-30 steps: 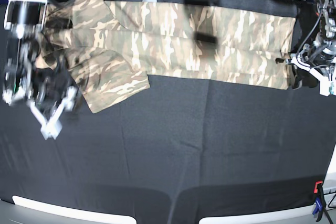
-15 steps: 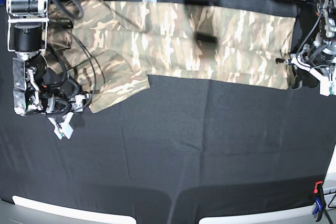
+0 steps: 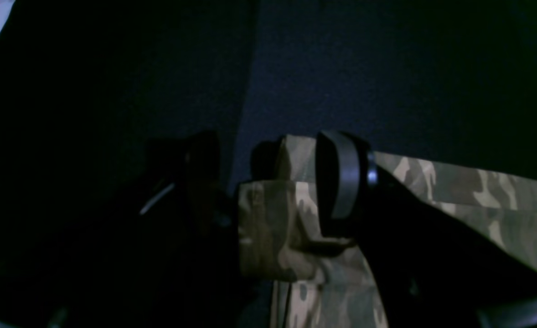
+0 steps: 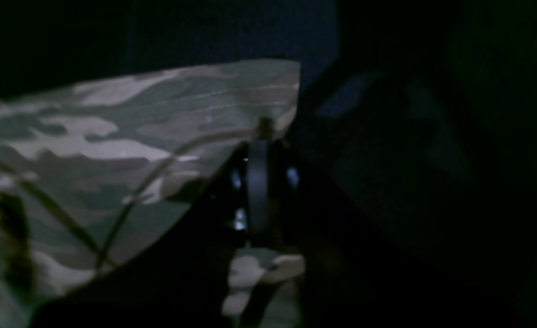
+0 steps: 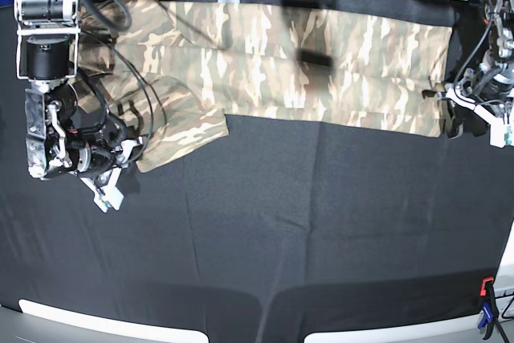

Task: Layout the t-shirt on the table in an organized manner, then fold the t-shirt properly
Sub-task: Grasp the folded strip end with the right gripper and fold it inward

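R gripper (image 5: 108, 194) just snapped closed vs a sec ago, when its jaws were spread wide over bare black cloth. Arm also swung in toward the sleeve corner. R wrist view shows the two pads pressed together w/ the sleeve edge of the t-shirt (image 5: 305, 62) at their tips, but too dark to say if cloth is actually pinched; base view has the tips just at the sleeve edge, so poss. a miss.

L gripper (image 3: 273, 182) unchanged: jaws wide, straddling the hem corner at the other end, not clamped.

Shirt lies as a long band along the far side of the table (image 5: 321, 230), already folded lengthwise, one sleeve sticking out near R arm.

Likely next: sleeve fold-in, if R grip is real.
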Controlling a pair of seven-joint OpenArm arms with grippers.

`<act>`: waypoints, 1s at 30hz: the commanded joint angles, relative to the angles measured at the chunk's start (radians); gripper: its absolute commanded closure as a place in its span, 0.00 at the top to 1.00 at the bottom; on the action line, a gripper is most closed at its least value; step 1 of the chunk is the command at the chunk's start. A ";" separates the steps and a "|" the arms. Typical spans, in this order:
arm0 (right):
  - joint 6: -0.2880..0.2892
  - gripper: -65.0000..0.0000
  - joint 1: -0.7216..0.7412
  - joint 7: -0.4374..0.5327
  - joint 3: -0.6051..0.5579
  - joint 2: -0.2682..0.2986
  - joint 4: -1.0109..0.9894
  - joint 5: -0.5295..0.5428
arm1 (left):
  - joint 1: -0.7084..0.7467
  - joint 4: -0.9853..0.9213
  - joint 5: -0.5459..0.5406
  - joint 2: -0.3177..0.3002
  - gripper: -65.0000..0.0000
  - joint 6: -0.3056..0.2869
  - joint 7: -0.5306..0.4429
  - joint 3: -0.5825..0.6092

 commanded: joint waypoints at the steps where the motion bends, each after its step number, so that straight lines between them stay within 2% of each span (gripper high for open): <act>1: 0.009 0.00 0.025 0.023 0.005 0.014 0.014 -0.016 | -0.010 0.019 -0.009 -0.014 0.49 -0.001 -0.027 -0.006; 4: 0.021 0.00 0.025 0.060 0.005 0.022 0.021 -0.039 | -0.010 0.019 -0.009 -0.014 0.49 -0.001 -0.027 -0.006; 6: 0.076 0.00 0.021 0.082 0.005 0.035 0.053 -0.040 | -0.010 0.019 -0.009 -0.014 0.49 -0.001 -0.027 -0.006; 11: 0.070 0.00 -0.066 0.097 0.008 0.089 0.255 -0.040 | -0.008 0.019 -0.009 -0.014 0.49 -0.001 -0.027 -0.006; 15: 0.025 0.00 -0.210 0.106 0.034 0.121 0.480 -0.035 | -0.008 0.019 -0.009 -0.014 0.49 -0.001 -0.027 -0.006; 19: 0.020 0.00 -0.389 0.124 0.076 0.119 0.698 -0.033 | -0.008 0.019 -0.009 -0.014 0.49 -0.001 -0.027 -0.006; 22: -0.015 0.00 -0.529 0.154 0.106 0.119 0.853 -0.032 | -0.008 0.019 -0.009 -0.014 0.49 -0.001 -0.027 -0.006; 30: -0.024 0.00 -0.813 0.177 0.119 0.119 1.093 0.008 | -0.008 0.019 -0.009 -0.014 0.49 -0.001 -0.027 -0.006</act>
